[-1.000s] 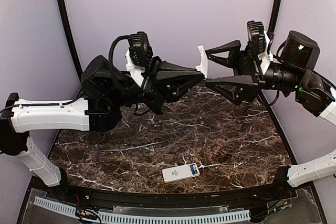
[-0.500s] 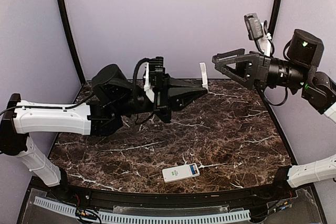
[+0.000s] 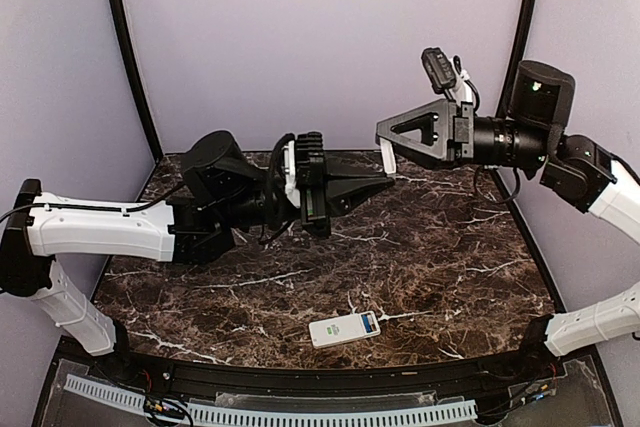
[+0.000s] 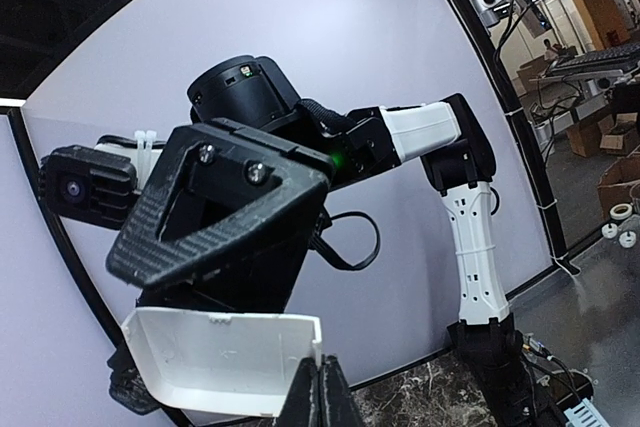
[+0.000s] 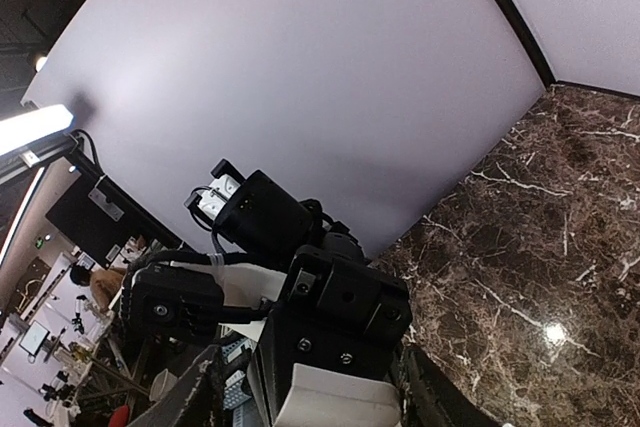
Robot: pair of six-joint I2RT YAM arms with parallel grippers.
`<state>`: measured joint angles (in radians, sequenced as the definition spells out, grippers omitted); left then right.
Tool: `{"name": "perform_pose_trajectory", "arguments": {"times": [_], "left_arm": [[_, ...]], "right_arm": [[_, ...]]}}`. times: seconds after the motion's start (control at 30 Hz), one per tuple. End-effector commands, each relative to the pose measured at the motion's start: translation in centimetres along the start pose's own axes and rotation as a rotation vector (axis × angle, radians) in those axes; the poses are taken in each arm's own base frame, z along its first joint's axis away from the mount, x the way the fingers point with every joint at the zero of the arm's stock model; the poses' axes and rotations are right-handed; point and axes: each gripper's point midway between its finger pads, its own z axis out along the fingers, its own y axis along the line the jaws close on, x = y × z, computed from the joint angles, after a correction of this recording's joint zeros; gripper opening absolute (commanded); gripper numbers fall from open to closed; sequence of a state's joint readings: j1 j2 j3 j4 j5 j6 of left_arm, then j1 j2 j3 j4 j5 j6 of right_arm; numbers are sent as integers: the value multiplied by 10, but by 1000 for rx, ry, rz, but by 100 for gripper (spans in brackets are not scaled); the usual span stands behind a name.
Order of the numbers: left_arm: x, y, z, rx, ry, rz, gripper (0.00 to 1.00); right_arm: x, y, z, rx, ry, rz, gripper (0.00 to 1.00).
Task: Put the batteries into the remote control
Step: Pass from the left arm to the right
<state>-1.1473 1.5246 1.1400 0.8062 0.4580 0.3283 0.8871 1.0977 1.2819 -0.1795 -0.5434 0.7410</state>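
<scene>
The white remote control (image 3: 343, 329) lies flat near the table's front edge, green label up, with a bluish patch at its right end. I cannot tell if that patch is the batteries; no loose batteries show. My left gripper (image 3: 385, 173) is shut on the edge of a small white cover piece (image 3: 387, 155) and holds it in the air over the back of the table. The cover also shows in the left wrist view (image 4: 215, 359) and the right wrist view (image 5: 340, 400). My right gripper (image 3: 383, 139) is open, with its jaws standing on either side of the cover, not closed on it.
The dark marble table (image 3: 330, 257) ends at a black rim in front and purple walls behind and at the sides. Both arms meet in mid-air above the back middle of the table.
My right gripper has turned on its wrist and moved left, up to the cover. My left gripper has shifted right and lower with the cover. The remote has not moved.
</scene>
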Motion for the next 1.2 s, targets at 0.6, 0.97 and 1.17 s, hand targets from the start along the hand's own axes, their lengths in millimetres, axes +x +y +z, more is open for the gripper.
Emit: {"name": "perform_pose_trajectory", "arguments": {"times": [0.6, 0.97, 1.17], "left_arm": [[-9, 5, -8, -25, -10, 16, 0], [-5, 8, -10, -51, 6, 13, 14], [-3, 9, -11, -61, 12, 5, 25]], "right_arm": [[16, -3, 0, -64, 54, 77, 17], [17, -11, 1, -42, 48, 90, 2], [14, -15, -1, -22, 32, 97, 0]]}}
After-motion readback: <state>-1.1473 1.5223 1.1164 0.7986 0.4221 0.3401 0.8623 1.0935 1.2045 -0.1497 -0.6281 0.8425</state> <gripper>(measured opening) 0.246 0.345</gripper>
